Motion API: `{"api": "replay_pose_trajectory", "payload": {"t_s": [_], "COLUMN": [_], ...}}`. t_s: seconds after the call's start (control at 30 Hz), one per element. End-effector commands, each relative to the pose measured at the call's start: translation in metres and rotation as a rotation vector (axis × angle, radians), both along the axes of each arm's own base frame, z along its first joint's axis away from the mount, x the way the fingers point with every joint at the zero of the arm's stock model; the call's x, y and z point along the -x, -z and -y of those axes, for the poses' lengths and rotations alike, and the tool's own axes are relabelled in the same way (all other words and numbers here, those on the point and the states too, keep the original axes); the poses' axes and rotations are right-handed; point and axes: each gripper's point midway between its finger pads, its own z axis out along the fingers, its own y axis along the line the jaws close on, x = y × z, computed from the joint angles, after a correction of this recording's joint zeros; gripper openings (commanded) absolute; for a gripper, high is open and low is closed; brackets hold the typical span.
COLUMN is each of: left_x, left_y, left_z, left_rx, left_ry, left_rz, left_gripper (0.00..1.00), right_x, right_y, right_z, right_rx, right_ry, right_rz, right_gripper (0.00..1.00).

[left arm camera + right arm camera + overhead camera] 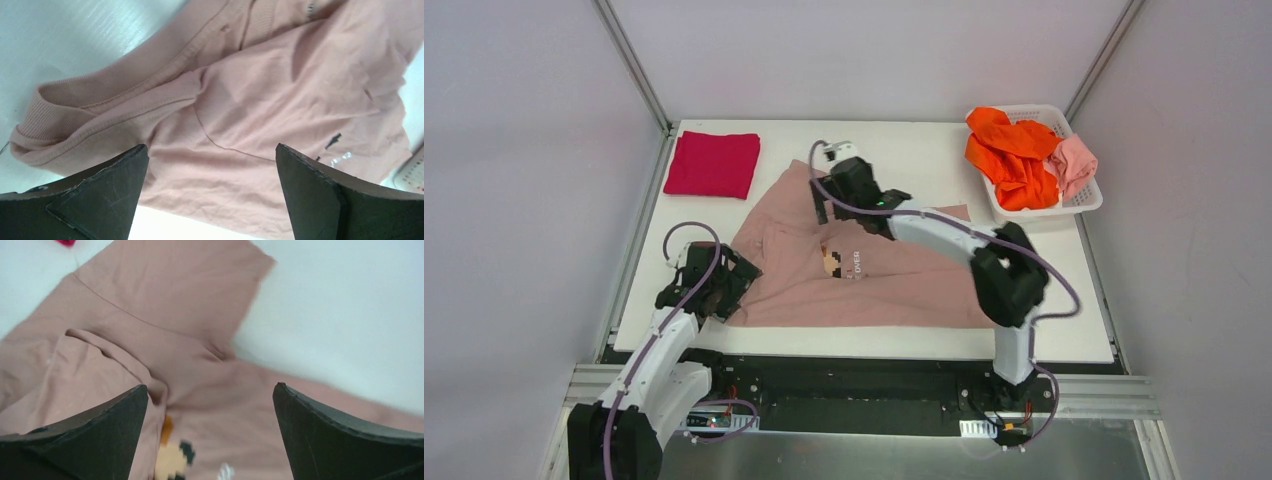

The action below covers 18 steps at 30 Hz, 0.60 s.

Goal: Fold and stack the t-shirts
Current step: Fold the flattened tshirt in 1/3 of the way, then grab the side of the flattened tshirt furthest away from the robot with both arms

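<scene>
Where it lies rumpled, dusty-pink t-shirt, pixel print face-up

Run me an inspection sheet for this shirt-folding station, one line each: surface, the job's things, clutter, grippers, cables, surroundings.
Surface: white table top, flat, no stains visible.
Job's things: dusty-pink cloth t-shirt with pixel print spread mid-table, rumpled at its left side; crimson cloth t-shirt folded at the far left corner; bright orange t-shirt and salmon-pink t-shirt bundled in the white plastic lattice basket, far right.
Clutter: nothing seen.
Grippers: left gripper open above the pink shirt's ribbed collar; right gripper open over its sleeve area; neither holds cloth.
Cables: purple cables loop along both arms, none on the shirts.
Surroundings: pale grey walls, metal frame posts.
</scene>
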Motion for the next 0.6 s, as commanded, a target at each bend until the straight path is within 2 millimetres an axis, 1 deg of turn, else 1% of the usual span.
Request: {"api": "replay_pose_trajectory", "payload": {"t_s": [0.0, 0.07, 0.13, 0.17, 0.2, 0.23, 0.27, 0.3, 0.33, 0.37, 0.43, 0.5, 0.53, 0.57], "left_x": [-0.006, -0.01, -0.016, -0.021, -0.027, -0.032, -0.04, -0.051, -0.062, -0.075, -0.101, -0.133, -0.155, -0.174], "left_y": [-0.043, -0.062, -0.083, -0.092, -0.103, -0.109, -0.117, -0.129, -0.132, -0.137, -0.146, -0.15, -0.144, -0.145], "left_z": [-0.002, -0.006, -0.011, -0.013, -0.014, -0.015, -0.014, -0.011, -0.006, 0.001, 0.022, 0.039, 0.046, 0.053], "left_rx": [-0.035, -0.067, -0.097, -0.113, -0.127, -0.146, -0.154, -0.161, -0.164, -0.163, -0.176, -0.229, -0.26, -0.279], "left_ry": [0.046, 0.047, 0.038, 0.04, 0.043, 0.061, 0.077, 0.104, 0.141, 0.185, 0.325, 0.438, 0.492, 0.544], "left_rz": [0.087, 0.13, 0.172, 0.19, 0.208, 0.211, 0.215, 0.229, 0.224, 0.222, 0.218, 0.205, 0.181, 0.186], "left_gripper": [0.99, 0.99, 0.99, 0.99, 0.99, 0.99, 0.99, 0.99, 0.99, 0.99, 0.99, 0.99, 0.99, 0.99], "right_x": [0.019, 0.037, 0.05, 0.056, 0.061, 0.064, 0.067, 0.069, 0.07, 0.072, 0.081, 0.081, 0.08, 0.078], "right_y": [-0.089, -0.082, -0.074, -0.071, -0.073, -0.075, -0.072, -0.073, -0.076, -0.077, -0.07, -0.066, -0.065, -0.064], "right_z": [0.083, 0.121, 0.157, 0.174, 0.188, 0.202, 0.218, 0.232, 0.238, 0.241, 0.252, 0.269, 0.279, 0.286], "right_rx": [-0.307, -0.351, -0.388, -0.406, -0.428, -0.453, -0.466, -0.48, -0.476, -0.444, -0.326, -0.224, -0.185, -0.155], "right_ry": [0.282, 0.367, 0.451, 0.487, 0.519, 0.566, 0.627, 0.684, 0.68, 0.647, 0.643, 0.695, 0.732, 0.757], "right_rz": [-0.054, -0.117, -0.14, -0.139, -0.128, -0.112, -0.103, -0.084, -0.074, -0.078, -0.113, -0.104, -0.086, -0.073], "right_gripper": [1.0, 1.0, 1.0, 1.0, 1.0, 1.0, 1.0, 1.0, 1.0, 1.0, 1.0, 1.0, 1.0, 1.0]}}
